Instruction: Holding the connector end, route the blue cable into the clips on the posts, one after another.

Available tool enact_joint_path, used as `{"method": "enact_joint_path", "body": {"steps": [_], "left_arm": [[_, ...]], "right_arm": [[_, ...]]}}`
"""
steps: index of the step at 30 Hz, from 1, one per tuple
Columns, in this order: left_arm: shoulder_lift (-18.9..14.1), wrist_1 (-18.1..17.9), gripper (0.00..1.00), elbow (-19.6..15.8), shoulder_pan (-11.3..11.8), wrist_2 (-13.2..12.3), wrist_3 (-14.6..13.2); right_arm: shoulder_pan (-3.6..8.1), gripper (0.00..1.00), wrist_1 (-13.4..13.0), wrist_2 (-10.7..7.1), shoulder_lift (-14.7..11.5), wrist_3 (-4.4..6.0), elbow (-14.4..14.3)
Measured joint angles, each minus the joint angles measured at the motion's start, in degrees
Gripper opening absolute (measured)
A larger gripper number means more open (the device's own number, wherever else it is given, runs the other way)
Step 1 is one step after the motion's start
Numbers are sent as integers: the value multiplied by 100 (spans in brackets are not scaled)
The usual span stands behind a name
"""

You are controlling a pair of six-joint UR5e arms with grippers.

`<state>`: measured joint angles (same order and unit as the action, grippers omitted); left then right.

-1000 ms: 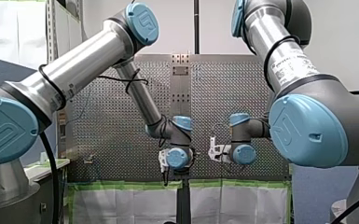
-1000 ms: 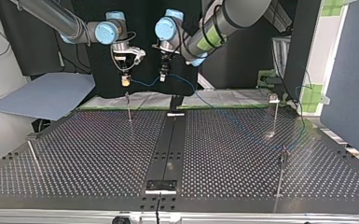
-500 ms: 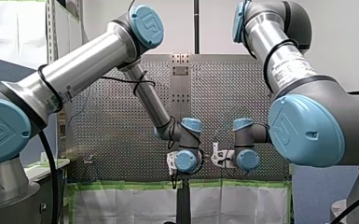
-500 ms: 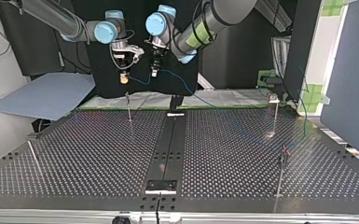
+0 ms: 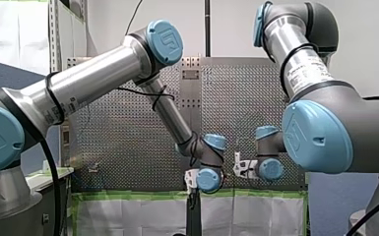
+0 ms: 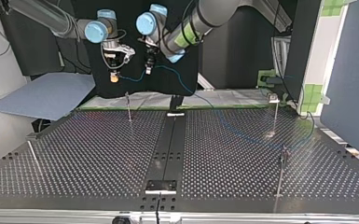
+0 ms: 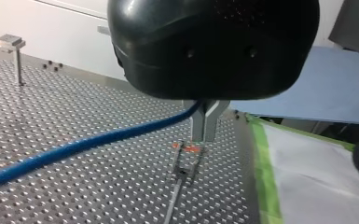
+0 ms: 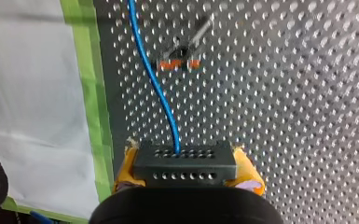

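The right end effector (image 8: 186,171) has its yellow pads (image 8: 248,173) closed on the black connector (image 8: 184,159), which sits square between them. The blue cable (image 8: 161,88) leaves the connector's far face and runs ahead. It passes just beside the orange-marked clip (image 8: 179,61) of a post (image 8: 199,31) standing on the tabletop (image 8: 284,93) below.

A short way along the cable, the left end effector (image 7: 203,136) pinches it between closed metal fingers (image 7: 197,126). This end effector hangs in the air off to one side of that same clip, apart from it.

In the top view the two end effectors hang side by side over the tabletop's far edge, with the cable sagging slightly between them. Beyond the left end effector the cable drops to the tabletop and sweeps across the perforated surface toward the view's right. There it passes near the far-right post (image 6: 276,114) and the near-right post (image 6: 282,172). The left post (image 6: 31,151) stands well apart at the view's left.
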<state>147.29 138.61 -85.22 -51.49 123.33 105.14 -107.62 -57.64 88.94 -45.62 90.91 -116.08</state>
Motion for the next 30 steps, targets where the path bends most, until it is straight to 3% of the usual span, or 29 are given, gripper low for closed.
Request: {"method": "enact_joint_path", "body": {"steps": [4,9,18,24,30], "left_arm": [[12,-111,0,184,-11,23,10],[12,-211,0,239,-15,91,14],[66,-240,0,244,16,236,-27],[366,-279,0,245,8,251,-43],[528,-452,0,296,6,317,-43]], "right_arm": [[243,0,-173,-240,28,33,-29],[385,0,-412,-539,197,30,-29],[427,0,-602,-1041,415,-12,22],[441,0,-544,-1385,425,-134,66],[485,0,-536,-1756,425,-99,98]]}}
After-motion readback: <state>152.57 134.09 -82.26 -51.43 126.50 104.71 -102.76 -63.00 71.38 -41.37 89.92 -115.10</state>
